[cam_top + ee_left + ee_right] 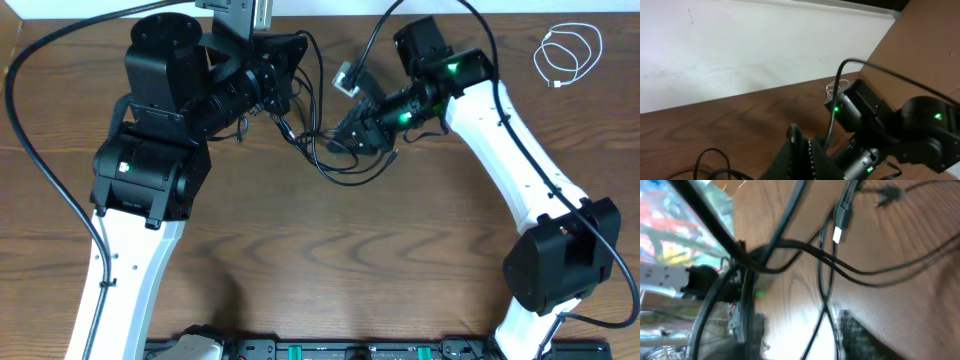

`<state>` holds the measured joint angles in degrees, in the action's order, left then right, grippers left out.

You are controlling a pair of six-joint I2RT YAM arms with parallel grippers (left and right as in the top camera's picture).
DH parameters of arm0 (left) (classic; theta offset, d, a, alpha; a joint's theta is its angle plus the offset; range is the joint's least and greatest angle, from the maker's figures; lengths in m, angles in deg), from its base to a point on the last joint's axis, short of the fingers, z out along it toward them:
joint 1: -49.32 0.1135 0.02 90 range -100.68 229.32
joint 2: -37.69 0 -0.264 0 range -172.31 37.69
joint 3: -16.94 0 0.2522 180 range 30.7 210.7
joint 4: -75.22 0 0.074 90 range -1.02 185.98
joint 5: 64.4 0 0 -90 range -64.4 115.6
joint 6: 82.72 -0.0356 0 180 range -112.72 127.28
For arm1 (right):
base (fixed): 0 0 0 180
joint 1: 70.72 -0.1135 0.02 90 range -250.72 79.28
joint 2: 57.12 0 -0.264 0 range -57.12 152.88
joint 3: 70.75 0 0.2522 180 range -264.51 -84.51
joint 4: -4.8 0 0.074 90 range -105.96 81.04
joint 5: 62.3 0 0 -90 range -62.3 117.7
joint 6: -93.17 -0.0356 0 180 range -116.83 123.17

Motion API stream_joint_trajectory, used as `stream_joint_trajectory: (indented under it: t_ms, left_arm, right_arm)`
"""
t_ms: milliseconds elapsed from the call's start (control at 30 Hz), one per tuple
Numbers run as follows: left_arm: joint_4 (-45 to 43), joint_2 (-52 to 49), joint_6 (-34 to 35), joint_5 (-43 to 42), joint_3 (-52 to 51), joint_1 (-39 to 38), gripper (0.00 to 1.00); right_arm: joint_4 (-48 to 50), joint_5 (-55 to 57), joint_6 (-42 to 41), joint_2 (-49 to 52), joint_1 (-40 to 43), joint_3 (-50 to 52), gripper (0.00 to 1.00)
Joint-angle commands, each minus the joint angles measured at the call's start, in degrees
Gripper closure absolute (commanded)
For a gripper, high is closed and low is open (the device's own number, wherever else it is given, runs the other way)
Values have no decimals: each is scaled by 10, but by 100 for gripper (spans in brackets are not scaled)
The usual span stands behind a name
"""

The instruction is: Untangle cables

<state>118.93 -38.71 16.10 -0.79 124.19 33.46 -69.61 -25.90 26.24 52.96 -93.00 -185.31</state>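
The black cable (340, 165) hangs in loose loops above the table between my two grippers. My left gripper (285, 95) has its fingers pressed together (802, 150) and seems to pinch a strand of the black cable; a loop of it shows beside the fingers (710, 162). My right gripper (352, 132) hangs over the tangle with its fingers apart (805, 330), and black strands (822, 315) run between them. A plug with a white tag (839, 220) shows further up. The white cable (568, 55) lies coiled apart at the back right; it also shows small in the left wrist view (830, 89).
The thick black arm wires (40, 150) arch over the left side, and another (375, 40) runs into the right arm. The right arm's body (880, 125) fills the space in front of my left gripper. A white wall (740, 45) borders the table's far edge.
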Motion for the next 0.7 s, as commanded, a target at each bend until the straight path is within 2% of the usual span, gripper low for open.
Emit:
stream_joint_trajectory:
  t_ms: [0,33,100,167,300,433,667]
  left_arm:
    - [-21,3,1,5,7,4,93]
    - [-31,7,1,5,7,9,93]
    - [-46,17,1,6,8,23,93]
    - [-58,28,1,6,9,41,93]
    - [-70,52,7,20,9,85,93]
    - [-69,83,18,113,9,138,93]
    - [-52,107,18,220,9,206,93]
  right_arm:
    - [37,104,-134,-12,10,22,92]
    - [51,163,-195,-12,16,29,99]
    - [60,268,-286,-12,28,38,99]
    - [60,327,-326,-12,40,42,99]
    - [60,389,-359,-12,61,52,99]
    - [62,448,-389,-12,95,78,99]
    - [62,451,-389,-12,171,131,99]
